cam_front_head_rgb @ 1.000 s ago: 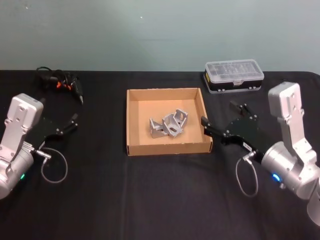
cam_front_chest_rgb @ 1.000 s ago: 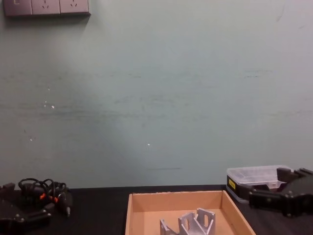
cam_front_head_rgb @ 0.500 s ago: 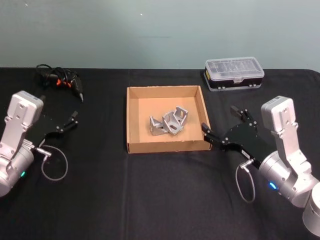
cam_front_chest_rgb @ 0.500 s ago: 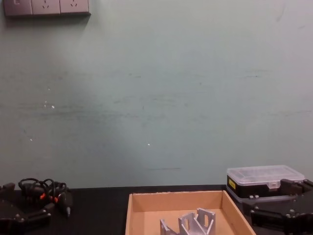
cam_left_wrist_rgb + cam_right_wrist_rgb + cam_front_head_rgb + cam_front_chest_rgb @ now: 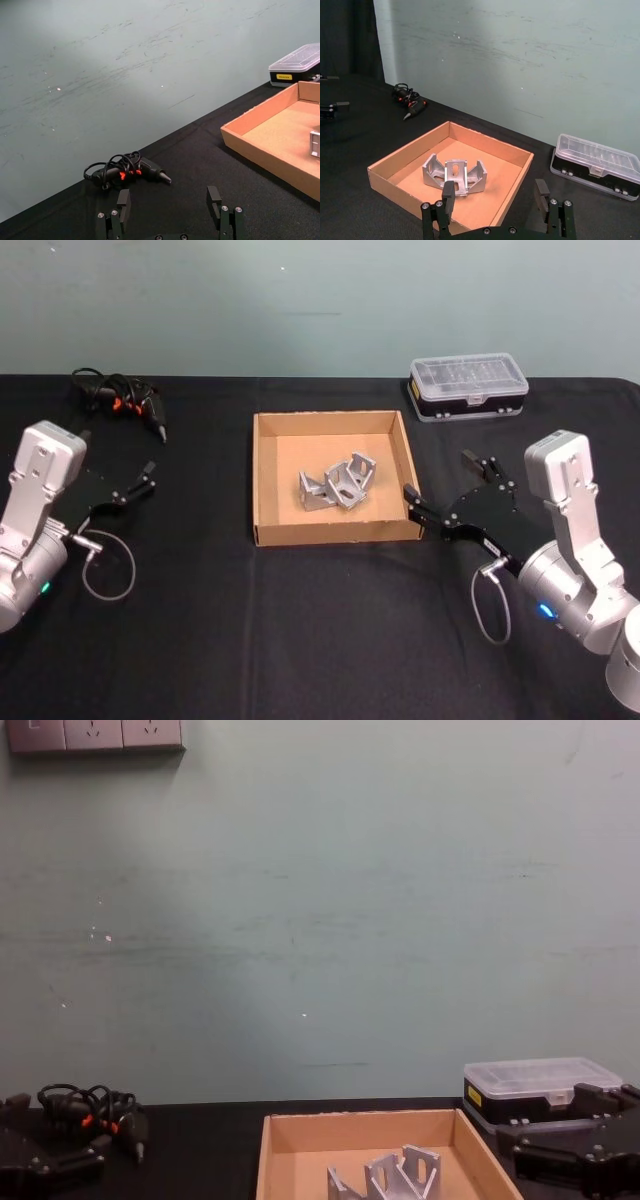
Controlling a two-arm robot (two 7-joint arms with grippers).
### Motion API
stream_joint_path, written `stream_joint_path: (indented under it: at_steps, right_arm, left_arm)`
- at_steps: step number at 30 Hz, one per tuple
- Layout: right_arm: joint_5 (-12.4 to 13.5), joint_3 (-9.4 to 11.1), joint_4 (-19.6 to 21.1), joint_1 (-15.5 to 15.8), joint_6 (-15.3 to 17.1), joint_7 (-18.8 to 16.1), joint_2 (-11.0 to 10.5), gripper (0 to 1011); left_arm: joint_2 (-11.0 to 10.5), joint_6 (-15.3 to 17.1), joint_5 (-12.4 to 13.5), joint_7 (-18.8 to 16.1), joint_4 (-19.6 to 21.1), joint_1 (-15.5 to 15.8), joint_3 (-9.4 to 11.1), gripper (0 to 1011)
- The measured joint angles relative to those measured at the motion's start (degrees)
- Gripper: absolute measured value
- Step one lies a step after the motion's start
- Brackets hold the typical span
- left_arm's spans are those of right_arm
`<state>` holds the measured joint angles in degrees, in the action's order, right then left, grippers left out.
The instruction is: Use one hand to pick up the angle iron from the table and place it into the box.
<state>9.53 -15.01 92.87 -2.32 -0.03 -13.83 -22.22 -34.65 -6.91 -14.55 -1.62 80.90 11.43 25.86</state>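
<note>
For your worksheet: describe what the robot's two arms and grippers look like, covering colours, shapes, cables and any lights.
Both arms are silver-grey metal with boxy upper housings and rounded joints. The left gripper and right gripper are black with slim fingers fastened by small silver screws. A thin grey cable loops from each wrist. A small light glows on each arm: green on the left, blue on the right.

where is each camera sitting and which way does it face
Head: high up, looking down at the table; both arms show.
Chest: low, facing the wall across the box.
Left wrist: behind the open left gripper, facing the cable bundle.
Right wrist: behind the open right gripper, facing the brackets.
All share the box.
</note>
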Motion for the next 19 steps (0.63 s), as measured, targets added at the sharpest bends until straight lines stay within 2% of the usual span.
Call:
stream_joint_path:
  at_steps: [19]
  right_arm:
    - [0.17,0.04,0.08,0.00,0.02,-0.05,-0.06,1004]
  left_arm:
    - [0.00,0.00,0.00,0.00,0.00,0.00,0.00,1000]
